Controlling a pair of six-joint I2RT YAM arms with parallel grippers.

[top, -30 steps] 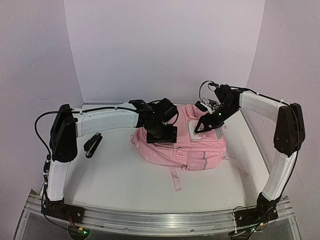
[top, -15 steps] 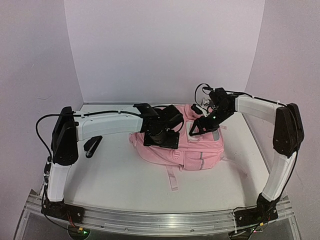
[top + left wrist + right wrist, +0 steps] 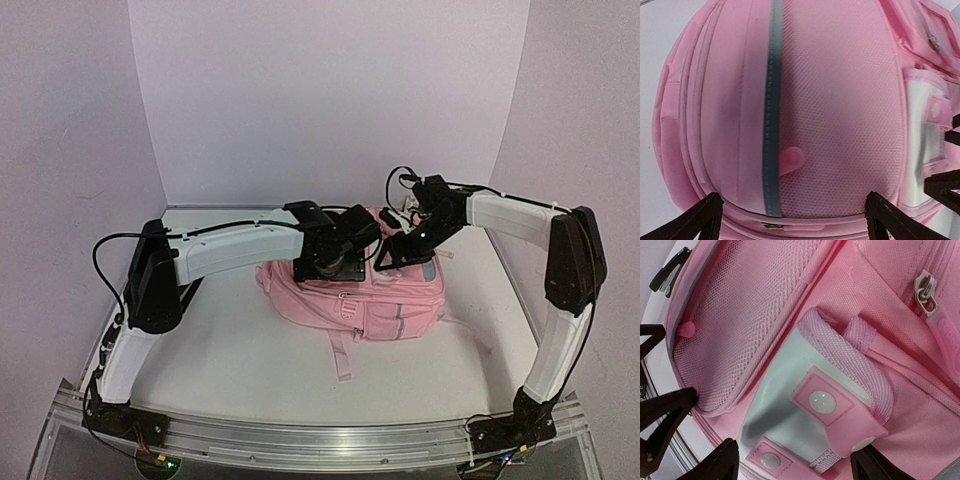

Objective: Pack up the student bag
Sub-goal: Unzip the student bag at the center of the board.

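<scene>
The student bag [image 3: 370, 295] is a pink backpack lying flat in the middle of the table, one strap [image 3: 340, 355] trailing toward the front. My left gripper [image 3: 345, 258] is open and hovers over its mesh side pocket [image 3: 840, 100], beside a grey strip [image 3: 772, 100] and a pink pull tab [image 3: 790, 160]. My right gripper [image 3: 395, 252] is open just above a pale clear pocket with pink snap tabs [image 3: 822, 402]. The two grippers are close together over the bag's upper part. Nothing is held.
A black stapler-like thing [image 3: 670, 270] lies on the white table left of the bag. A metal zip slider [image 3: 925, 292] sits on the bag's seam. The left gripper's black fingers [image 3: 660, 410] show in the right wrist view. Walls close off the back and sides.
My left gripper has turned a little in much the same place over the bag. My right gripper has moved left toward it. The bag has shifted slightly.
</scene>
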